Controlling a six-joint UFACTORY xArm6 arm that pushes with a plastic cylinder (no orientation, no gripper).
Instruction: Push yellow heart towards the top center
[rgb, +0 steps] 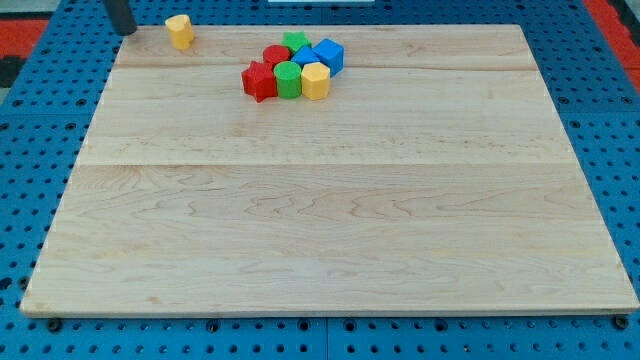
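Tip: my tip (124, 31) is at the view's top left, just off the board's corner; the dark rod holds nothing and touches no block.
Yellow heart: the yellow heart (180, 31) stands at the board's top edge, near the left corner — just to the right of my tip, with a small gap between them.
Cluster: a tight group of blocks lies near the top centre, well apart from the yellow heart, to its right and a little lower.
Cluster front row: red star (259, 81) at the left, green block (288, 80) in the middle, yellow hexagon block (315, 81) at the right — all touching.
Cluster back row: red block (275, 55), green star (295, 41), blue cube (328, 54), and one more blue block, mostly hidden.
Board: the wooden board (330, 220) rests on a blue perforated surface (30, 170).
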